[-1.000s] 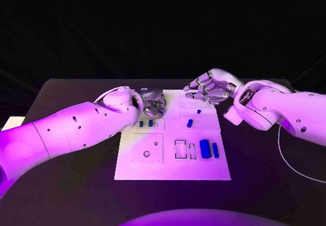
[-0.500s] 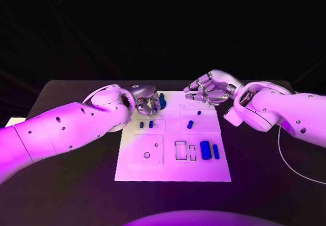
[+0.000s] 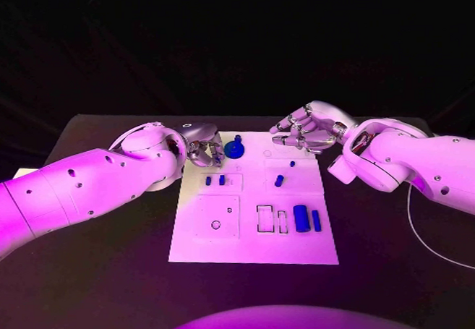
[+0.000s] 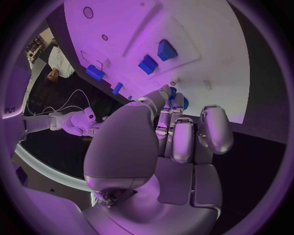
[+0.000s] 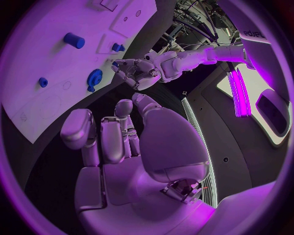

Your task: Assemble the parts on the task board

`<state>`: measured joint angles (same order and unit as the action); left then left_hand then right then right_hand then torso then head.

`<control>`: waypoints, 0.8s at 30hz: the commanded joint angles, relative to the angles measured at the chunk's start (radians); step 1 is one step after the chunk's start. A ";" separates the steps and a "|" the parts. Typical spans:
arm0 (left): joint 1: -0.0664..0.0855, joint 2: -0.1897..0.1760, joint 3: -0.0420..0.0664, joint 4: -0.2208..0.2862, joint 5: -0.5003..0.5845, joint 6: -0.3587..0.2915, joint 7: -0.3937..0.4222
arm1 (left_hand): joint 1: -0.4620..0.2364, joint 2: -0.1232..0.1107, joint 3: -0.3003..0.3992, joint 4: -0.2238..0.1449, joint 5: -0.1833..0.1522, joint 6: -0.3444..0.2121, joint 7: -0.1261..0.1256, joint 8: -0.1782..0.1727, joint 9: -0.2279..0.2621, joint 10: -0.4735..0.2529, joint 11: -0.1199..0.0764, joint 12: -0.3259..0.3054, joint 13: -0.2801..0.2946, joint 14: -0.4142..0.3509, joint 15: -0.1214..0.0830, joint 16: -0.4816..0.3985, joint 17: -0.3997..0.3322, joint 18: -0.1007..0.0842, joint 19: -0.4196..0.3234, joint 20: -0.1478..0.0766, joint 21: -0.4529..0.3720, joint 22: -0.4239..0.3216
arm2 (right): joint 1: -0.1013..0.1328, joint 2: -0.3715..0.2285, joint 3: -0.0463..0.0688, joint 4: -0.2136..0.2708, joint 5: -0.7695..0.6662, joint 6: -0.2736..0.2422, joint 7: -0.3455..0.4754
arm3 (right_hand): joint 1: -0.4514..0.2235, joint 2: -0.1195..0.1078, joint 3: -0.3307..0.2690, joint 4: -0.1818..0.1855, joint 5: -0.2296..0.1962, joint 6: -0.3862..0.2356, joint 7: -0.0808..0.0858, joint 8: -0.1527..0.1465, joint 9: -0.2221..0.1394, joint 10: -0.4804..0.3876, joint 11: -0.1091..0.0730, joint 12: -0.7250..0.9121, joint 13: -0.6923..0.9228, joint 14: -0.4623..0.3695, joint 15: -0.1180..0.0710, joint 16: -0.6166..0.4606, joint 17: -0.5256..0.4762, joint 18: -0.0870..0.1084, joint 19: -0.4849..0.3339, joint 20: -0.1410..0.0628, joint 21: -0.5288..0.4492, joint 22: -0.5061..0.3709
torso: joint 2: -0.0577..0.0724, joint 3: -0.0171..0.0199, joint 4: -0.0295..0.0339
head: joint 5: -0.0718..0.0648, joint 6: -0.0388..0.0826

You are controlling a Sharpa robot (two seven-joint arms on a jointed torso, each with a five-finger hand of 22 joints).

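Left hand (image 3: 203, 150) is backing off the task board (image 3: 251, 243), fingers empty and loosely curled, leaving the blue round part (image 3: 235, 148) seated just beyond its fingertips; right hand (image 3: 311, 131) is hovering partly open, empty.

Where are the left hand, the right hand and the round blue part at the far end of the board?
Left hand (image 3: 205, 150), head view, on its curled fingers.
Right hand (image 3: 309, 130), head view, on its knuckles.
Round blue part (image 3: 234, 149), head view, on its disc.
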<state>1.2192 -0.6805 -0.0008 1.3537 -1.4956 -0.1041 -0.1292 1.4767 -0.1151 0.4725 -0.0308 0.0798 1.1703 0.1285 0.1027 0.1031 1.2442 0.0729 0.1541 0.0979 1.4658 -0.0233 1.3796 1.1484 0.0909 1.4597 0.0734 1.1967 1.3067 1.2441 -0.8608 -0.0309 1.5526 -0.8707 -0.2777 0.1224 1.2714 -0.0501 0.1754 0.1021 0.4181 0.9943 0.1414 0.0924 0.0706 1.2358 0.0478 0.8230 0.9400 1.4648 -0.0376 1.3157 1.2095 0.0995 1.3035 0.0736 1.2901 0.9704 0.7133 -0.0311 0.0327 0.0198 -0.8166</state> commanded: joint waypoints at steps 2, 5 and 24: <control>0.001 0.000 0.000 -0.001 0.011 0.027 0.003 | -0.011 0.002 0.007 -0.001 0.000 0.001 0.006 -0.006 -0.001 0.025 -0.015 -0.004 0.001 0.029 -0.001 0.003 -0.001 -0.010 0.001 0.002 0.003 0.000 | -0.001 0.002 0.000 0.000 -0.006 0.008 0.010 | -0.004 0.007 0.001 0.004 0.004 -0.008 -0.001 0.002 0.000 -0.003 0.000 0.000 0.000 0.036 0.008 -0.003 0.000 0.014 -0.005 0.003 -0.005 -0.001 | 0.001 -0.0001 -0.0012 | 0.000 -0.001; 0.000 0.000 0.000 -0.003 0.011 0.031 0.002 | -0.012 0.002 0.008 -0.001 0.000 0.001 0.006 -0.006 -0.001 0.025 -0.015 -0.004 0.001 0.029 -0.001 0.003 -0.002 -0.010 0.000 0.002 0.003 0.000 | -0.001 0.002 0.000 -0.001 -0.006 0.009 0.010 | -0.004 0.007 0.001 0.004 0.004 -0.008 -0.001 0.002 0.000 -0.003 0.000 0.000 0.000 0.036 0.008 -0.003 0.000 0.014 -0.005 0.003 -0.005 -0.001 | 0.000 0.0003 -0.0013 | 0.001 -0.001; -0.002 0.016 -0.004 -0.018 0.001 0.044 -0.005 | -0.026 -0.001 0.009 -0.001 -0.001 0.001 0.007 -0.009 -0.002 0.025 -0.015 -0.010 0.003 0.028 0.000 0.001 -0.006 -0.009 -0.002 0.003 0.001 -0.001 | -0.002 0.001 0.000 0.000 -0.006 0.009 0.010 | -0.004 0.007 0.001 0.004 0.004 -0.008 -0.001 0.002 0.000 -0.003 0.000 0.000 0.000 0.036 0.008 -0.003 0.000 0.014 -0.005 0.003 -0.005 -0.001 | 0.001 0.0007 -0.0011 | 0.001 -0.006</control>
<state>1.2173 -0.6677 -0.0044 1.3355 -1.4899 -0.0754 -0.1323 1.4583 -0.1148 0.4750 -0.0335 0.0768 1.1703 0.1286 0.0980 0.1027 1.2510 0.0731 0.1502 0.0992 1.4658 -0.0232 1.3796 1.1437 0.0919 1.4597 0.0735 1.1967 1.3064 1.2430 -0.8606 -0.0309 1.5521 -0.8712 -0.2776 0.1236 1.2714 -0.0502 0.1754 0.1021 0.4181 0.9943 0.1414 0.0924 0.0706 1.2358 0.0478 0.8230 0.9400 1.4648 -0.0376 1.3156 1.2095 0.0995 1.3035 0.0736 1.2901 0.9704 0.7140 -0.0297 0.0310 0.0220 -0.8211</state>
